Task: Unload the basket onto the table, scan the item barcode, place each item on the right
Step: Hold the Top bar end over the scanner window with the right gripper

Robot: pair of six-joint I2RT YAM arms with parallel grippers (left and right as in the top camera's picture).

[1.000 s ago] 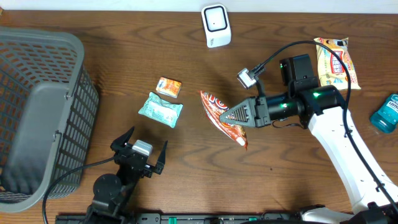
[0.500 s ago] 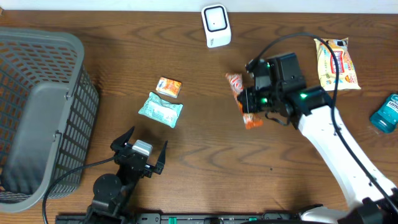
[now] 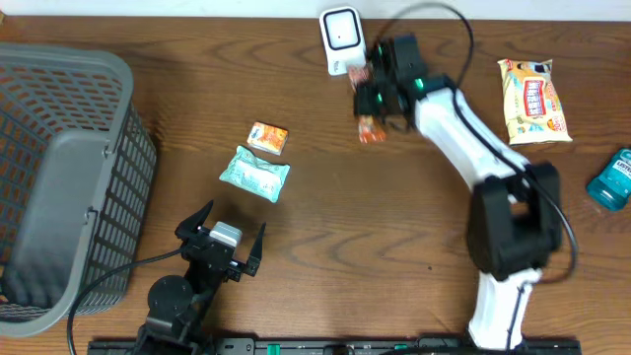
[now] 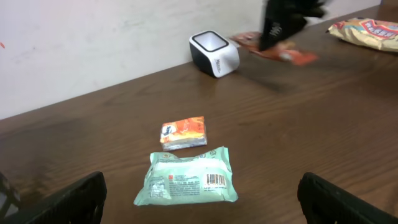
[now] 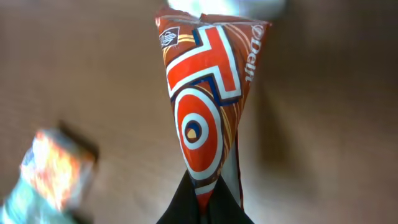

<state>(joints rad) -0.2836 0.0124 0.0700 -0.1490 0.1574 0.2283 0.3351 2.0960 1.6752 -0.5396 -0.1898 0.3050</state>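
Now, step in hand: I judge I am presenting the item to the scanner.
My right gripper (image 3: pixel 380 99): pinched tight on one end of the snack packet (image 3: pixel 371 129), carrying it off the table.
Where the packet is: at the far edge of the table, just beside the scanner (image 3: pixel 342 39).
Long axis: in the wrist view the packet (image 5: pixel 205 93) runs straight out from my fingertips, its free end toward a white blur that I take for the scanner.
Bearing: from above, the scanner sits just to my left of the packet's far end; touching or apart, I cannot tell.
Barcode: not visible; only the red-and-white printed face shows.
Nearer arm: my right, already there.
My left gripper (image 3: pixel 229 229): spread wide, holding nothing, near the front edge, well apart from the scanner.
Next move, my guess: turn the packet about its long axis until the code faces the scanner's window.
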